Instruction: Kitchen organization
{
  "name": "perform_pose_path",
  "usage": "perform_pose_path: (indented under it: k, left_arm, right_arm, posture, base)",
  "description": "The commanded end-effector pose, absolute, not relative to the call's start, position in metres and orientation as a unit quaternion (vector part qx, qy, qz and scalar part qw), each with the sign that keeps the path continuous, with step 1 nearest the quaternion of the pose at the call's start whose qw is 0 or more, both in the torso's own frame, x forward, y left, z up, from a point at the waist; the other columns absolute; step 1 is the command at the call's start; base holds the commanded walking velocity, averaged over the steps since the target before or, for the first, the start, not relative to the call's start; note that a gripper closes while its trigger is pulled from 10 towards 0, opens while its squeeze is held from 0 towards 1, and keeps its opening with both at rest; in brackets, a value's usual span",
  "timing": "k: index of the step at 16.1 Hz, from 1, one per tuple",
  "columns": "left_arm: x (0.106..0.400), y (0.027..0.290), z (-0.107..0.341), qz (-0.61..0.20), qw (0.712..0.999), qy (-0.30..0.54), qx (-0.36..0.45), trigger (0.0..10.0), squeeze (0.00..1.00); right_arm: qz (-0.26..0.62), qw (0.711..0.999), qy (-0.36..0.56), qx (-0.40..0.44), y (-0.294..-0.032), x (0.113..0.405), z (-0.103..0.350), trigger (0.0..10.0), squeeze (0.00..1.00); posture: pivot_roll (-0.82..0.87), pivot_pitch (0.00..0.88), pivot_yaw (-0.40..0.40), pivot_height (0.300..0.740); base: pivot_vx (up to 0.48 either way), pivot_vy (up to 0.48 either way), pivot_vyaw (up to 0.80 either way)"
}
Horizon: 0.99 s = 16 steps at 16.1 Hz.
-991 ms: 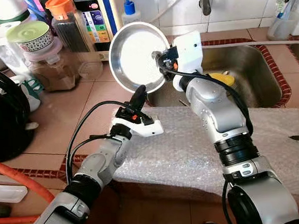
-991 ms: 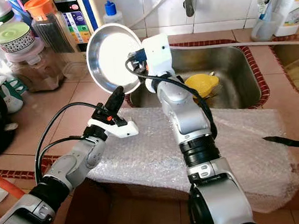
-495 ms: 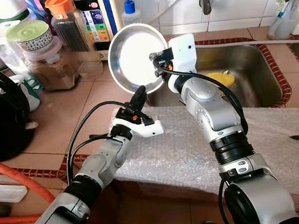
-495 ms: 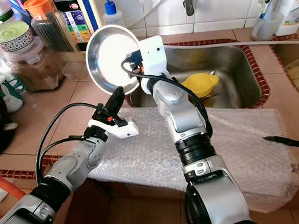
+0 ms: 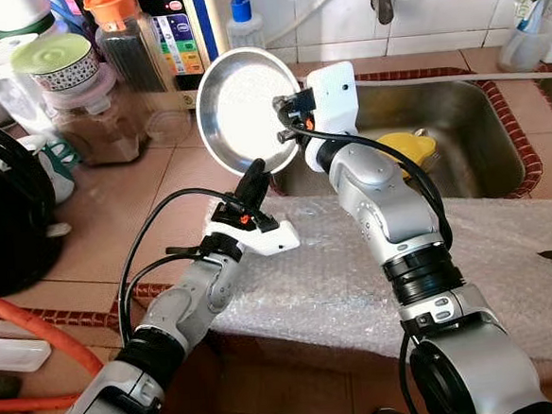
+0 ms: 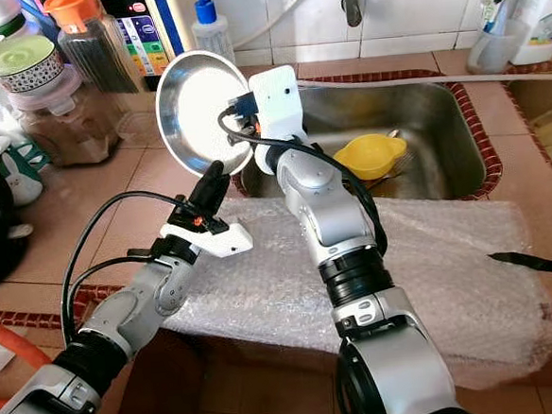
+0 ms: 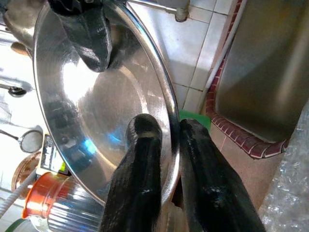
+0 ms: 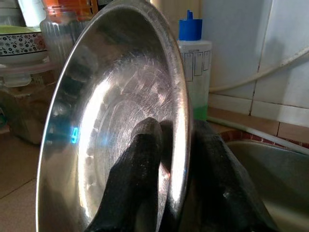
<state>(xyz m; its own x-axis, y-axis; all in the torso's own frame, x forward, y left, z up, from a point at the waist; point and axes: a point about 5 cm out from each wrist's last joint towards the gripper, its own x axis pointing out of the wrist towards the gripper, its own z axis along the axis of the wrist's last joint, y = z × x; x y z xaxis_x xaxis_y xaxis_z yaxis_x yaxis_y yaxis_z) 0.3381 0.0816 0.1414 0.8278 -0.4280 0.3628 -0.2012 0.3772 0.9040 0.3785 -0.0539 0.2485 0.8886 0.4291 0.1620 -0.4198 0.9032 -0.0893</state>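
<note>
Since the earlier frame, the right gripper (image 8: 169,193) is carrying the steel plate (image 5: 240,105) slightly leftward. Both grippers are pinching its rim, one finger on each face; the left gripper (image 7: 166,169) is clamping the lower edge. Judged light, rigid and slippery, the plate is standing on edge above the counter (image 5: 143,207), beside the sink (image 5: 469,127). Rim grips suit it best.

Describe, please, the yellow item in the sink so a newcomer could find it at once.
Start at the steel sink set into the tiled counter, beyond the sheet of bubble wrap. Inside its basin lies a small yellow bowl, the only brightly coloured thing there.
</note>
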Motion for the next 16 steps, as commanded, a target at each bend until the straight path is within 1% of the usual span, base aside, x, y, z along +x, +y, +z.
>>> perform_pose_path:
  k: [1,3,5,9,11,14,16]
  left_arm:
    - [0.335,0.079,0.158,-0.057,0.781,-0.332,0.527,10.0,1.0]
    - [0.331,0.08,0.166,-0.055,0.782,-0.36,0.506,10.0,1.0]
    - [0.33,0.082,0.174,-0.044,0.772,-0.385,0.504,10.0,1.0]
    - [0.329,0.085,0.18,-0.049,0.768,-0.402,0.496,10.0,1.0]
    - [0.327,0.089,0.189,-0.047,0.764,-0.419,0.488,10.0,1.0]
    - [0.331,0.096,0.197,-0.039,0.767,-0.418,0.485,10.0,1.0]
    - [0.332,0.1,0.2,-0.033,0.775,-0.414,0.477,10.0,1.0]
  right_arm:
    - [0.189,0.979,-0.075,-0.029,-0.062,0.382,0.241,0.0,0.0]
    - [0.174,0.981,-0.079,-0.025,-0.067,0.383,0.24,0.0,0.0]
    - [0.163,0.983,-0.08,-0.026,-0.071,0.384,0.238,0.0,0.0]
    - [0.136,0.986,-0.088,-0.03,-0.081,0.386,0.237,0.0,0.0]
    - [0.11,0.988,-0.1,-0.029,-0.092,0.387,0.238,0.0,0.0]
    - [0.093,0.99,-0.104,-0.027,-0.098,0.388,0.238,0.0,0.0]
    - [0.09,0.99,-0.105,-0.028,-0.098,0.388,0.237,0.0,0.0]
  posture:
    - [-0.32,0.117,0.132,0.74]
    - [-0.32,0.119,0.131,0.74]
    - [-0.32,0.119,0.131,0.74]
    - [-0.31,0.111,0.129,0.74]
    - [-0.32,0.112,0.132,0.74]
    - [-0.31,0.113,0.134,0.74]
    - [-0.31,0.113,0.136,0.74]
  base:
    - [0.0,0.0,0.0]
    - [0.0,0.0,0.0]
    - [0.0,0.0,0.0]
    - [0.0,0.0,0.0]
    - [0.0,0.0,0.0]
    - [0.0,0.0,0.0]
    - [0.0,0.0,0.0]
